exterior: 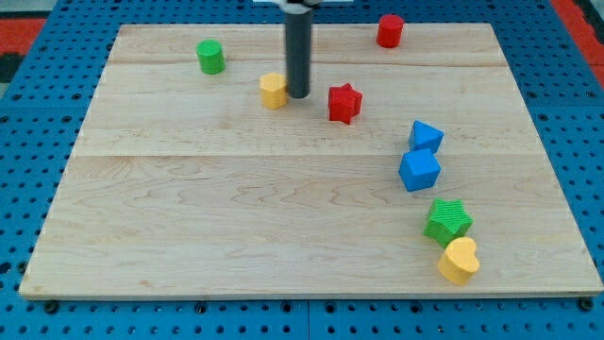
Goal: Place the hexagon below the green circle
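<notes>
The table [283, 217] is a pale wooden board made of several planks, with visible grain and seams that run from the view's left to the view's right. Around it lies a blue pegboard floor [38, 113] full of small holes, and a bit of red surface shows in the top corners of the view. The arm has no gripper, so there is nothing to be open or closed; it ends in a dark straight rod, and my tip [298, 96] stands on the table in the upper middle part. The yellow hexagon [273, 91] is directly at the view's left of my tip, touching it or nearly touching; I cannot tell which. The green circle [210, 57] is further to the view's left and a little higher, near the top edge of the table, apart from the hexagon. A red star [344, 103] is near my tip on the view's right. A red cylinder [390, 30] stands at the top edge. On the right side there are a blue triangle [426, 136] and a blue cube [419, 170], just beside each other. Lower, a green star [447, 220] touches a yellow heart [459, 260] near the bottom edge. All blocks look smooth and matte, like plastic.
</notes>
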Controlling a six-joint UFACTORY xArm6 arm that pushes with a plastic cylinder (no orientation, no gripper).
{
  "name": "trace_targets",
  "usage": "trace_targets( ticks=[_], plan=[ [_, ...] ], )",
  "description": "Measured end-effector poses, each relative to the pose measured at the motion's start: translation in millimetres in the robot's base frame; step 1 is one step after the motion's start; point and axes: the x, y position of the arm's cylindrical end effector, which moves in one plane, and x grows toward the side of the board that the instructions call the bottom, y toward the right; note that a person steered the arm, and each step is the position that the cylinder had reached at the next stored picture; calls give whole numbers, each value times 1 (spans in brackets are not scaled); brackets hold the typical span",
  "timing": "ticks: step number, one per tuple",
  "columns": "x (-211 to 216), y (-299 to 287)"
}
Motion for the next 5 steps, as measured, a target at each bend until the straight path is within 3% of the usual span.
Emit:
trace_targets(
  ticks=[3, 4, 5],
  plan=[
    [-1, -98],
    [-1, -104],
    [43, -76]
  ],
)
